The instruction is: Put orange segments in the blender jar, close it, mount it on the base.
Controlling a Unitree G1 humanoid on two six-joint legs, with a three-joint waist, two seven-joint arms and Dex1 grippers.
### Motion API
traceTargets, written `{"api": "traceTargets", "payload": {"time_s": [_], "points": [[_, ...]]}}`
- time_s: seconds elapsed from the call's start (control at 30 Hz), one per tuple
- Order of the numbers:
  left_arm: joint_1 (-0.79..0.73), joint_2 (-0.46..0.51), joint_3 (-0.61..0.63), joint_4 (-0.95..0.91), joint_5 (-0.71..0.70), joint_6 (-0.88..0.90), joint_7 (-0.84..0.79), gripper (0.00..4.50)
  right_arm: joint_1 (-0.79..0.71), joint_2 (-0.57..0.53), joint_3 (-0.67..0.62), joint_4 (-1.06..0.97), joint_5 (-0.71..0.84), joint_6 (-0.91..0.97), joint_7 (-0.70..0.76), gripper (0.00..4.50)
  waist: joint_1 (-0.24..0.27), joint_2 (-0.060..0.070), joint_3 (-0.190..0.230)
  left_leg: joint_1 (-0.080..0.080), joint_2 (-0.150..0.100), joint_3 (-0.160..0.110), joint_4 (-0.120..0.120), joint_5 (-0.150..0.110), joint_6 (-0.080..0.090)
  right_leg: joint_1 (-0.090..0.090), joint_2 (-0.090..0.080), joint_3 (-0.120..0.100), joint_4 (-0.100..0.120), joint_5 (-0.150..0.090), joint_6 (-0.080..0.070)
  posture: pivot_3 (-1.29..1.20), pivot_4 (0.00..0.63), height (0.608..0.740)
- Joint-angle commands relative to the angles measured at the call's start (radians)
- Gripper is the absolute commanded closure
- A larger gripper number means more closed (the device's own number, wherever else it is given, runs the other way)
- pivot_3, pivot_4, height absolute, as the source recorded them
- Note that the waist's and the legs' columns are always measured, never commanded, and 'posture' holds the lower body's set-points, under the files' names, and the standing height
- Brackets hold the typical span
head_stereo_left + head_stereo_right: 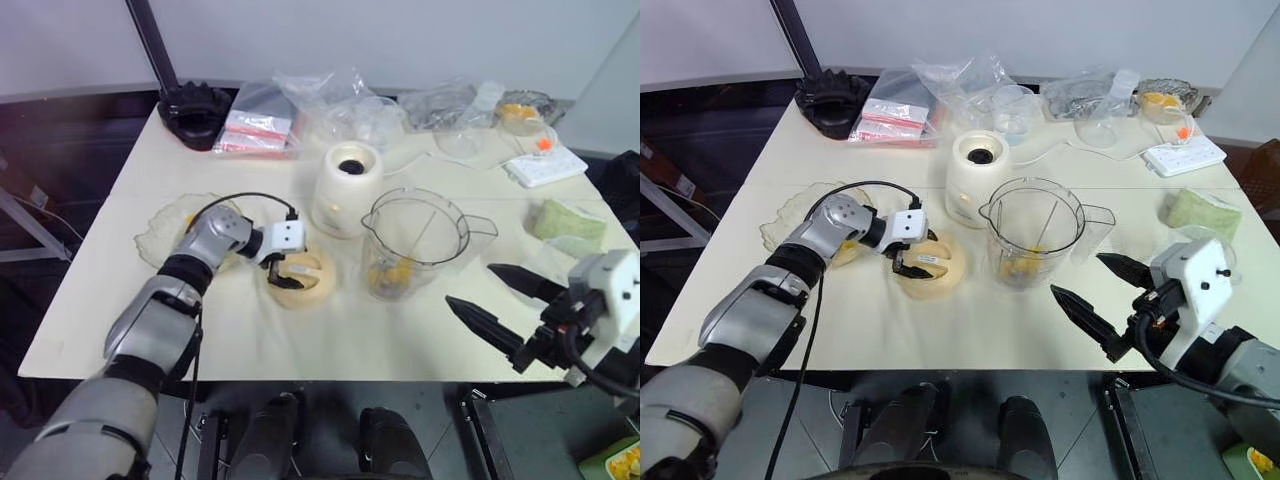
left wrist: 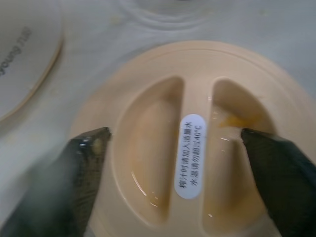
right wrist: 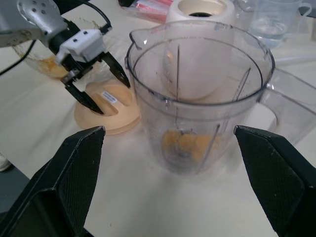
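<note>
Blender jar sits upright on the cream table, just right of the base, not mounted. Clear plastic, tapered body, pour spout toward my left, side handle sticking out to the right, open top. Vertical ribs show inside the wall in the right wrist view.

Orange segments are in the bottom of the jar: small wet yellow-orange heap, only a shallow layer. I can't count pieces through the plastic.

Base is squat, cream-white, dark round socket on top, standing free behind and left of the jar.

Round cream-yellow lid lies flat on the table, left of the jar and in front of the base. Two half-moon recesses either side of a centre ridge with a white label on it; wet orange smears in the recesses.

Left gripper is angled down over the lid, fingers spread, one black fingertip on each side of the ridge. I can't tell whether the tips touch the lid; nothing pinched.

Right gripper hovers off the table, right of the jar, pointing at it. Fingers spread wide, holding nothing.

Scalloped clear glass bowl with yellow residue sits behind the left wrist.
</note>
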Motion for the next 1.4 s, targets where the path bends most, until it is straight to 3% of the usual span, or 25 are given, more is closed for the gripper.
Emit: {"api": "traceTargets", "payload": {"time_s": [0.03,0.2,0.4,0.53,0.63,0.77,1.0,1.1,1.17,1.4], "points": [[0.014,-0.017,-0.01,0.067,0.04,0.032,-0.028,1.8,-0.007,-0.008,0.006,-0.006,0.012,0.001,-0.025,0.0,-0.001,0.0,-0.001,0.0,0.0,0.001,0.0,-0.001,0.001,0.0,0.0,0.0,0.0,0.001,0.001,0.0,0.15,0.74],[0.012,-0.027,-0.001,0.104,0.065,0.022,-0.013,4.25,-0.022,-0.007,0.021,0.008,-0.016,0.004,-0.033,0.0,0.0,0.0,-0.001,0.002,0.001,0.001,0.003,-0.001,0.001,0.003,0.002,0.0,0.001,0.001,0.001,0.0,0.15,0.74],[-0.011,-0.004,0.039,0.055,0.043,0.026,-0.05,4.23,-0.027,0.007,0.036,0.023,-0.049,0.001,-0.022,0.0,-0.012,0.0,-0.001,0.001,0.006,0.002,0.011,-0.003,-0.002,0.005,0.003,0.001,-0.001,0.003,-0.006,0.0,0.15,0.74],[-0.088,0.085,0.115,-0.189,-0.055,0.199,-0.209,4.23,-0.02,0.048,0.064,0.052,-0.1,-0.011,-0.012,0.0,-0.027,-0.002,0.0,-0.003,0.007,0.002,0.011,-0.003,-0.002,0.0,0.003,0.0,-0.002,0.003,-0.006,0.0,0.15,0.74],[-0.157,0.156,0.178,-0.393,-0.135,0.345,-0.293,4.23,-0.021,0.072,0.072,0.073,-0.137,-0.019,0.008,0.0,-0.027,-0.001,0.0,-0.02,0.007,0.002,0.014,0.0,0.0,-0.017,0.004,0.0,0.004,0.005,-0.003,0.0,0.15,0.74],[-0.312,0.197,0.228,-0.472,-0.197,0.468,-0.337,4.23,-0.049,0.087,0.084,0.124,-0.194,-0.028,0.031,0.0,-0.025,-0.001,0.0,-0.021,0.004,0.003,0.014,0.0,0.001,-0.017,0.005,-0.002,0.005,0.009,0.002,0.0,0.15,0.74],[-0.614,0.108,0.246,-0.201,-0.249,0.391,-0.379,4.23,-0.152,0.098,0.167,0.193,-0.282,-0.037,0.043,0.0,-0.027,-0.001,0.0,-0.015,0.004,0.003,0.015,0.001,0.003,-0.01,0.005,-0.002,0.004,0.007,-0.001,0.0,0.15,0.74],[-0.664,0.061,0.21,-0.134,-0.293,0.379,-0.381,4.23,-0.18,0.109,0.187,0.217,-0.328,-0.039,0.042,0.0,-0.027,0.0,0.0,-0.014,0.004,0.003,0.015,0.001,0.003,-0.01,0.004,-0.002,0.004,0.007,-0.001,0.0,0.15,0.74],[-0.696,-0.032,0.185,-0.049,-0.289,0.367,-0.381,4.23,-0.214,0.119,0.208,0.253,-0.39,-0.055,0.028,0.0,-0.025,-0.001,0.0,-0.015,0.004,0.003,0.016,0.001,0.003,-0.01,0.004,-0.002,0.005,0.007,-0.001,0.0,0.15,0.74],[-0.715,-0.237,0.166,0.144,-0.147,0.287,-0.254,4.23,-0.243,0.128,0.198,0.188,-0.424,-0.025,0.024,0.0,-0.014,-0.001,0.001,-0.017,0.003,0.006,0.015,0.001,0.004,-0.014,0.005,-0.001,0.006,0.01,0.006,0.0,0.15,0.74]]}}
